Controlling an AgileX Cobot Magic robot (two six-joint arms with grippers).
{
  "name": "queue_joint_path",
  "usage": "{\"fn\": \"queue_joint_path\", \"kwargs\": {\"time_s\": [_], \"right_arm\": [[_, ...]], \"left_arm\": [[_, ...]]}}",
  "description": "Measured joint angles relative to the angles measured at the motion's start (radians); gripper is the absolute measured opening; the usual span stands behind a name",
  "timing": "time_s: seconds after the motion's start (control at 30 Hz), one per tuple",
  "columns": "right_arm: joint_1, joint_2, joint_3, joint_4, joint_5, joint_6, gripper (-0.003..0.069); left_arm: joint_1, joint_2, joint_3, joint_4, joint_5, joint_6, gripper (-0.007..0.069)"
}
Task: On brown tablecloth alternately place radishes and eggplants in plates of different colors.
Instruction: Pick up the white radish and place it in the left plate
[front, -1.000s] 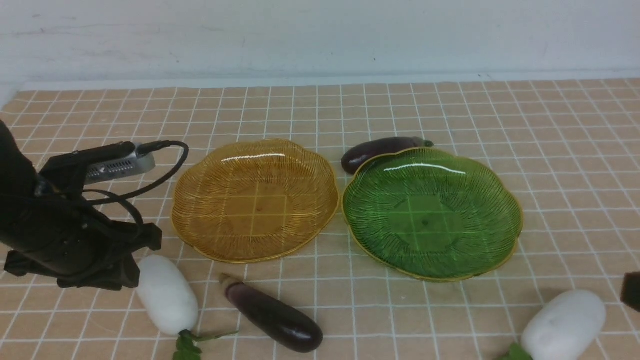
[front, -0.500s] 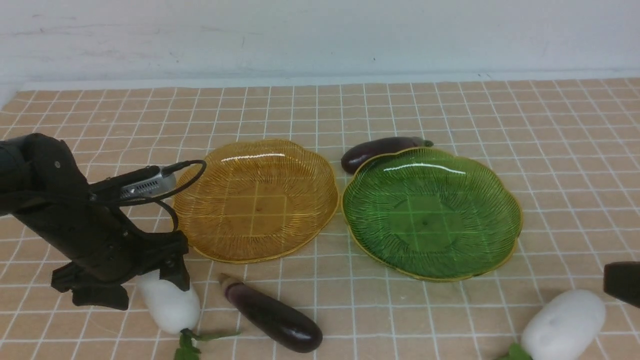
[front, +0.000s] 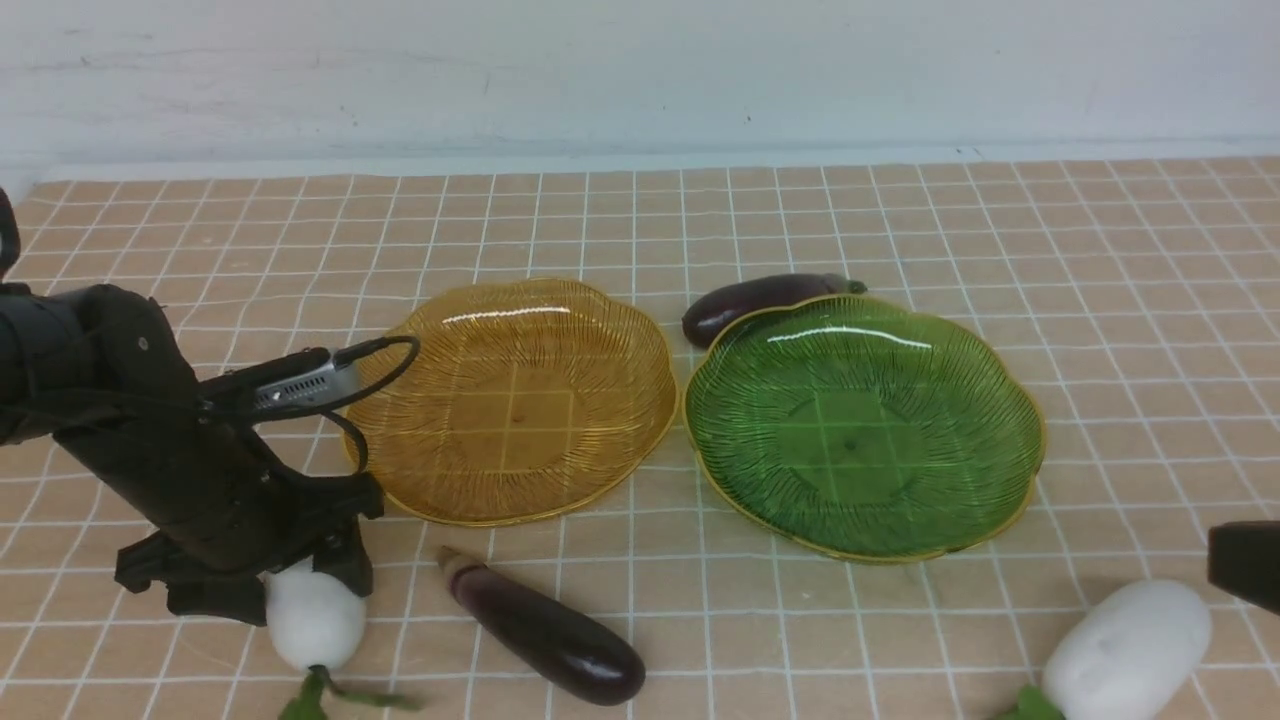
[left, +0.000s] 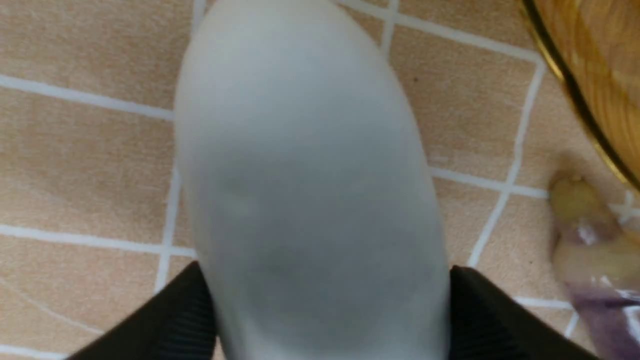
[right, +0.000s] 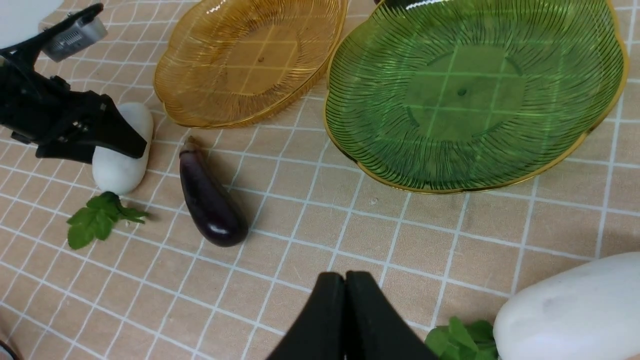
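Obs: left fingers (left: 165, 322) are closing on the left radish (front: 312, 625) across both flanks. It lies on the tablecloth (front: 900, 230), long axis 12–6 o'clock, leaves at 6. Target amber plate (front: 500, 518) is near, at 1 o'clock. The near eggplant (front: 545, 630) is close at 3 o'clock, so lift straight up first. The right fingers (right: 327, 320) are clenched, empty and well away.

**Front view:** from the robot's midline, facing forward across the brown tablecloth (front: 1100, 250) to the wall (front: 640, 70).
**Left wrist view:** close above the left radish (left: 310, 175).
**Right wrist view:** higher, oblique; shares amber plate (right: 250, 55) and green plate (right: 470, 90) with the front view.
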Motion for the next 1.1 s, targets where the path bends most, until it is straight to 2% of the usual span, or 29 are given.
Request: {"fn": "queue_joint_path", "kwargs": {"time_s": [0.07, 0.13, 0.3, 0.43, 0.5, 0.63, 0.7, 0.83, 0.97, 1.0, 1.1], "right_arm": [[0.0, 0.0, 0.0, -0.001, 0.003, -0.003, -0.0015], [0.0, 0.0, 0.0, -0.004, 0.003, -0.003, -0.0015], [0.0, 0.0, 0.0, -0.02, 0.006, 0.025, -0.0015], [0.0, 0.01, 0.0, -0.048, 0.005, 0.063, -0.0015], [0.0, 0.012, 0.0, -0.074, -0.013, 0.065, -0.0015], [0.0, 0.013, 0.0, -0.094, -0.026, 0.066, -0.0015], [0.0, 0.023, -0.001, -0.095, -0.027, 0.075, -0.0013], [0.0, 0.083, -0.002, -0.187, -0.024, 0.181, 0.0001], [0.0, 0.158, -0.002, -0.298, -0.023, 0.314, 0.0046], [0.0, 0.185, -0.002, -0.331, -0.021, 0.353, 0.0067], [0.0, 0.249, -0.002, -0.359, -0.016, 0.387, 0.0125]], "left_arm": [[0.0, 0.0, -0.003, 0.03, 0.018, -0.002, 0.046], [0.0, -0.002, -0.005, 0.057, 0.04, -0.002, 0.0416], [0.0, -0.03, -0.059, 0.171, 0.176, 0.004, 0.0396], [-0.009, -0.097, -0.173, 0.184, 0.232, 0.034, 0.0396], [-0.037, -0.126, -0.255, 0.127, 0.184, 0.116, 0.0396], [-0.116, -0.089, -0.328, -0.014, -0.008, 0.331, 0.0396], [-0.139, -0.042, -0.351, -0.052, -0.084, 0.373, 0.0396], [-0.151, 0.107, -0.416, -0.071, -0.134, 0.351, 0.0427], [-0.151, 0.184, -0.469, -0.066, -0.052, 0.343, 0.0492], [-0.151, 0.198, -0.488, -0.056, -0.012, 0.343, 0.0528], [-0.151, 0.2, -0.513, -0.048, 0.028, 0.346, 0.0587]]}}
